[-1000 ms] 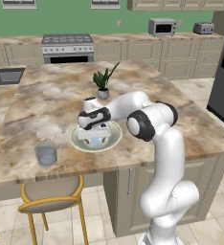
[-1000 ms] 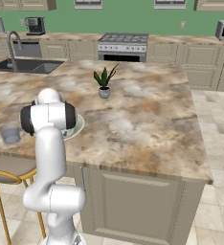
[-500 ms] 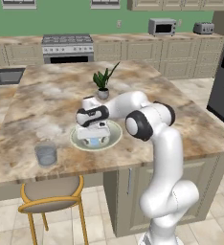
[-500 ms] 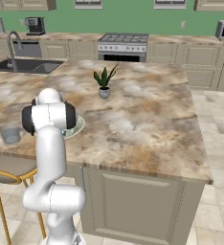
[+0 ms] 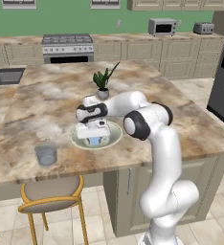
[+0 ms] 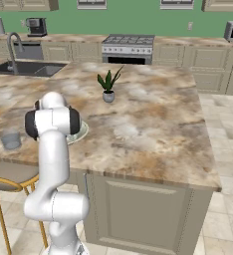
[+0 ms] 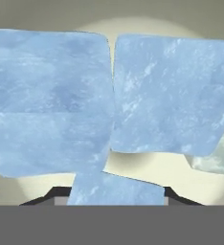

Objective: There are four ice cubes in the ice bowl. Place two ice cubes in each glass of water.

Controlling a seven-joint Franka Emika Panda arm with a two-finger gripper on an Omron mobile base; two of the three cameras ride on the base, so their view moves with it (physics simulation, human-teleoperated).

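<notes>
Down inside one ice bowl (image 5: 115,133), gripper (image 5: 95,140) amid four visible ice cubes (image 7: 51,100), grip unclear; one glass (image 5: 46,154) nearby.

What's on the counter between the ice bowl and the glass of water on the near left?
Nothing: in the left base view the marble counter runs bare from the ice bowl to the glass of water. The plant pot stands beyond the bowl, off that stretch.

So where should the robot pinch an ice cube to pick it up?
Probably on two flat opposite sides of one ice cube, coming straight down from above, as the gripper is posed now. The ice bowl is wide and shallow with an open top, and its rim would block a sideways approach. The cubes lie close together, so the fingers need the gaps between them.
</notes>
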